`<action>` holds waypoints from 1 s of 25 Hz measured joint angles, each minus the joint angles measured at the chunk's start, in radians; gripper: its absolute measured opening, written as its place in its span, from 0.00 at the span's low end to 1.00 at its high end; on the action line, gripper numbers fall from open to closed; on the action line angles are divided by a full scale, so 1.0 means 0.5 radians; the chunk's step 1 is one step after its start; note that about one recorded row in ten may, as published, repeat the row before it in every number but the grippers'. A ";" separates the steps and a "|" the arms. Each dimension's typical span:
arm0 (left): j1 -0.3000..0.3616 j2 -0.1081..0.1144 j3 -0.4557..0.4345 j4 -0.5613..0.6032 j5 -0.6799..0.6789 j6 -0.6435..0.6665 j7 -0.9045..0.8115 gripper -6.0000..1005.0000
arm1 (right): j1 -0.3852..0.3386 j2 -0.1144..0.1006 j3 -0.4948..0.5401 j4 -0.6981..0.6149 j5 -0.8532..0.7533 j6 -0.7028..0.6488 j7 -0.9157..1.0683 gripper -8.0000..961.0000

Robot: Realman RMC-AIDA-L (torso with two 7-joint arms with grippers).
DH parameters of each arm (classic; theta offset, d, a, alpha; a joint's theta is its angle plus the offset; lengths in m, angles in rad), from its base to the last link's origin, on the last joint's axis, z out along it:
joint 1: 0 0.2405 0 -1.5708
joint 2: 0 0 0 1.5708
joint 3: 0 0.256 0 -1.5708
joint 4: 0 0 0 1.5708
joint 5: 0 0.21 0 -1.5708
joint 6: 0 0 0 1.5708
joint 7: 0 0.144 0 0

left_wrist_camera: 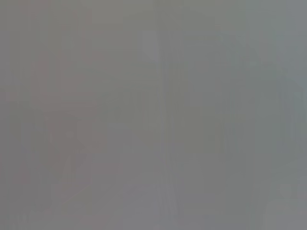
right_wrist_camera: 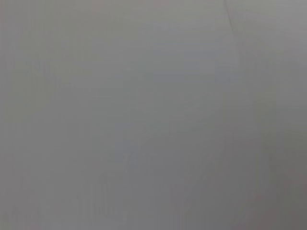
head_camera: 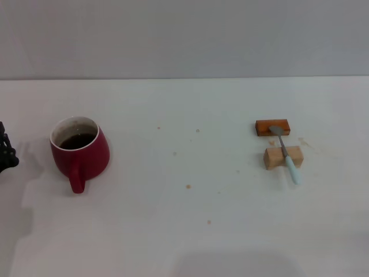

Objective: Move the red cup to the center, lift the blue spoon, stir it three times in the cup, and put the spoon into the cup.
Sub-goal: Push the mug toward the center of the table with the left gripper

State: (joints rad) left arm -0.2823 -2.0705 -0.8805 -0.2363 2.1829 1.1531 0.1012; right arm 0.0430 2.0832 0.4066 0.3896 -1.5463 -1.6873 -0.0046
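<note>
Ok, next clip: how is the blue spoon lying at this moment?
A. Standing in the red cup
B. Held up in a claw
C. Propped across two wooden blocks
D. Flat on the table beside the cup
C: the blue spoon lies across the tan block, its bowl on the orange-brown block, far from the red cup, with no claw on it.

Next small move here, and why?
Probably bring the left gripper, at the table's left edge, in to the squat dark-red ceramic cup: it stands far left, untouched, handle toward the camera. The pale-blue-handled spoon lies across two wooden blocks, right.
</note>
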 joint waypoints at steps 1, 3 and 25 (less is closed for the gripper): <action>-0.005 -0.001 0.000 -0.004 0.000 -0.017 0.041 0.18 | 0.000 0.000 0.000 0.000 0.000 0.000 0.000 0.64; -0.010 -0.001 0.003 -0.004 0.000 -0.032 0.089 0.11 | 0.000 0.000 0.000 0.000 0.000 0.000 0.000 0.64; -0.154 0.002 0.154 0.015 0.003 -0.352 0.598 0.00 | -0.006 0.000 -0.003 0.000 -0.001 -0.001 0.000 0.64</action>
State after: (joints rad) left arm -0.3596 -2.0695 -0.8037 -0.2287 2.1844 0.9771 0.4000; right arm 0.0398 2.0831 0.4052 0.3896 -1.5468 -1.6880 -0.0046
